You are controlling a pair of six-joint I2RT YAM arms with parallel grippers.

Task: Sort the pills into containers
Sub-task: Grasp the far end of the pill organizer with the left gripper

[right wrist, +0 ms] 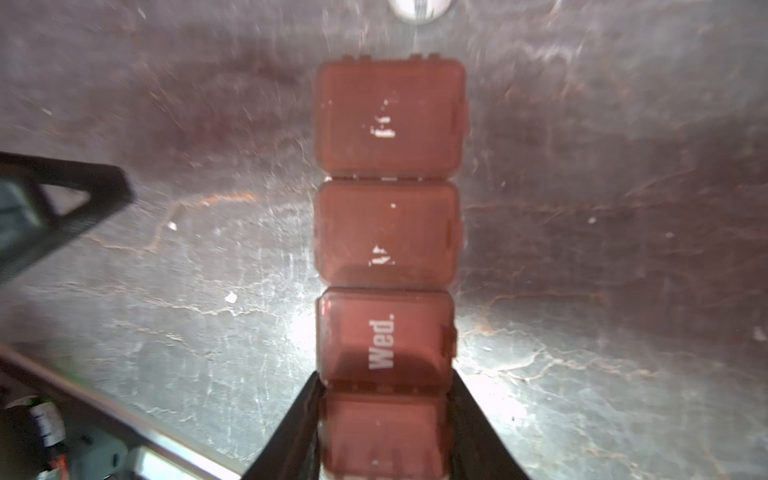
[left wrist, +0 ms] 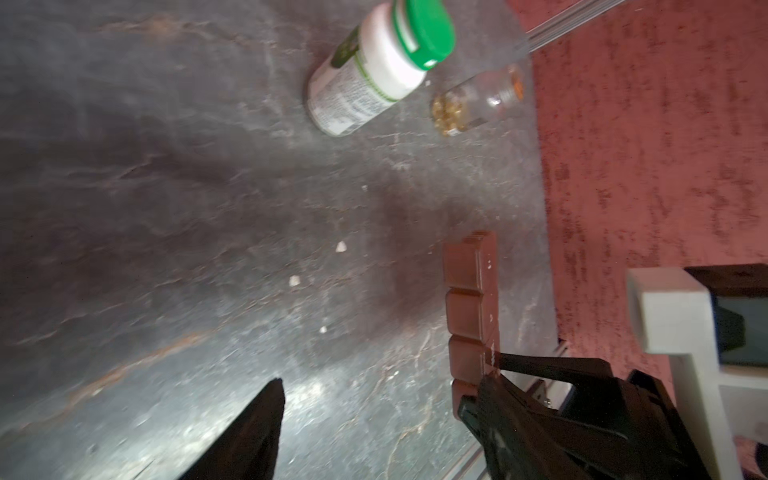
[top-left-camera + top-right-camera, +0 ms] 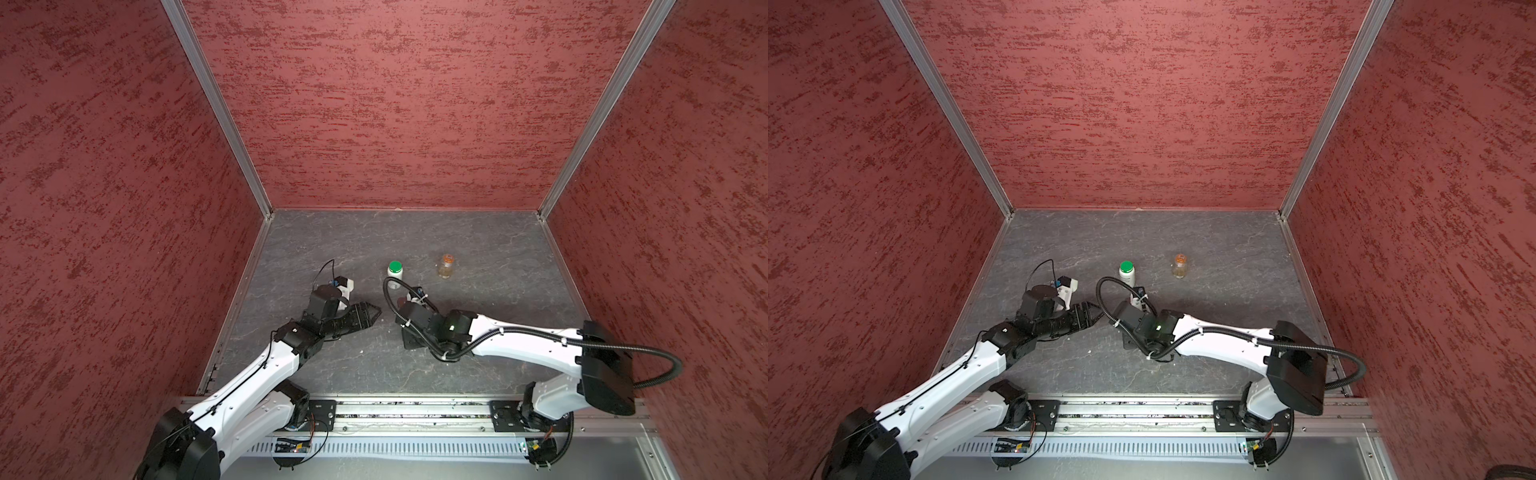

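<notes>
Right wrist: right gripper (image 1: 384, 380) around organizer (image 1: 386, 224)

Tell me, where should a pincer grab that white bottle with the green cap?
Probably around the bottle below its green cap, coming level from the left: it stands upright, round, with bare table there and the jar on its right.

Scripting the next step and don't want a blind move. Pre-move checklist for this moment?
1. Hold of right gripper on pill organizer: ok, jaws clamp its sides near one end.
2. Organizer lids open: not ok, every visible lid is shut.
3. Free left gripper: ok, open and empty.
4. Cap off green-capped bottle: not ok, cap on, bottle upright.
5. Standing clear bottle: ok, upright, apart from both arms.
6. Organizer resting on table: not ok, held above it.
</notes>
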